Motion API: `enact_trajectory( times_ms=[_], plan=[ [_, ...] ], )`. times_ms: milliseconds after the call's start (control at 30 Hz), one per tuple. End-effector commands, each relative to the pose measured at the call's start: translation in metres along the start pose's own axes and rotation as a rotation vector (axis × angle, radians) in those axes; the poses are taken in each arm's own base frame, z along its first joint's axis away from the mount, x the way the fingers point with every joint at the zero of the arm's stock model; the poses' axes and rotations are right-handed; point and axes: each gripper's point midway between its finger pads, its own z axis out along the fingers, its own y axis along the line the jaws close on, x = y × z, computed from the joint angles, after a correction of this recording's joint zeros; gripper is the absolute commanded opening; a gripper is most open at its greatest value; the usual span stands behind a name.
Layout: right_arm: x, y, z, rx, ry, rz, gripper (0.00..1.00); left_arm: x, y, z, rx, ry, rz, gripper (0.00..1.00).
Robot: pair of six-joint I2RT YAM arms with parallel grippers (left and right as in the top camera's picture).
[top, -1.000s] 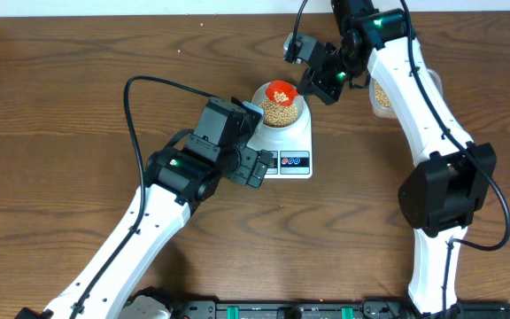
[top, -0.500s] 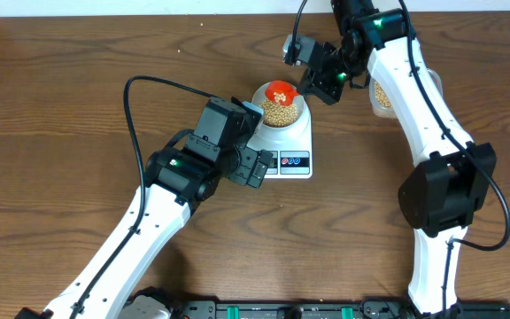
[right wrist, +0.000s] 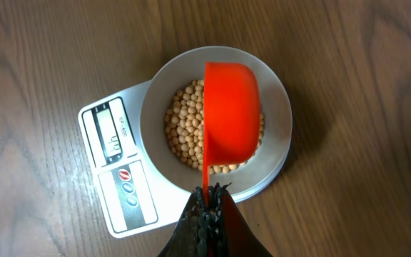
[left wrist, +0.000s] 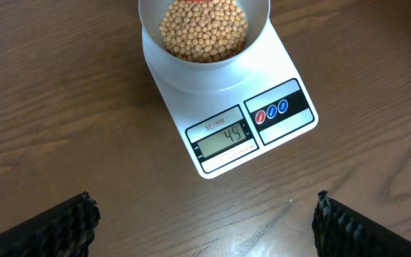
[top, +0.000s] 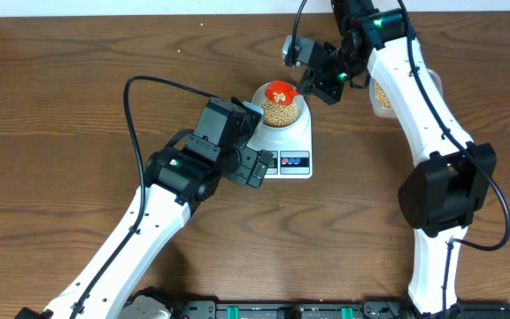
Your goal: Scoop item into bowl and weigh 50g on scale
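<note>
The white scale (top: 297, 140) lies mid-table with the white bowl (top: 300, 110) on it, about half full of beige beans (top: 277, 113). In the left wrist view the scale (left wrist: 184, 86) shows 49 on its display (left wrist: 223, 135), with the beans (left wrist: 204, 28) and bowl (left wrist: 205, 68) above it. My right gripper (top: 311, 85) is shut on the thin handle of an orange scoop (top: 280, 91), which holds a few beans over the bowl's far side. From the right wrist, the scoop (right wrist: 230, 114) is turned on its side over the bowl (right wrist: 277, 107) and gripper (right wrist: 209, 200). My left gripper (left wrist: 205, 225) hovers open near the scale's front, holding nothing.
A clear container (top: 381, 96) with more beans stands at the back right, mostly hidden behind the right arm. Bare wooden table (top: 60, 106) surrounds the scale; the far edge meets a white wall.
</note>
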Motion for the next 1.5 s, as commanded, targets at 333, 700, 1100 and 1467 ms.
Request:
enact_trajectory(
  times_ms=[333, 700, 1100, 1467],
  plan=[
    [-0.017, 0.003, -0.016, 0.037, -0.034, -0.177, 0.01, 0.001, 0.003, 0.002, -0.015, 0.009, -0.005, 0.98],
    [-0.018, 0.001, -0.016, 0.043, -0.039, -0.181, 0.01, 0.001, 0.003, 0.002, -0.015, 0.009, -0.005, 0.98],
    [-0.009, 0.019, -0.016, -0.039, -0.020, 0.006, 0.01, 0.001, 0.003, 0.002, -0.015, 0.009, -0.005, 0.98],
    [-0.013, 0.030, -0.030, -0.159, -0.133, 0.077, 0.01, 0.001, 0.003, 0.002, -0.015, 0.009, -0.004, 0.98]
  ],
)
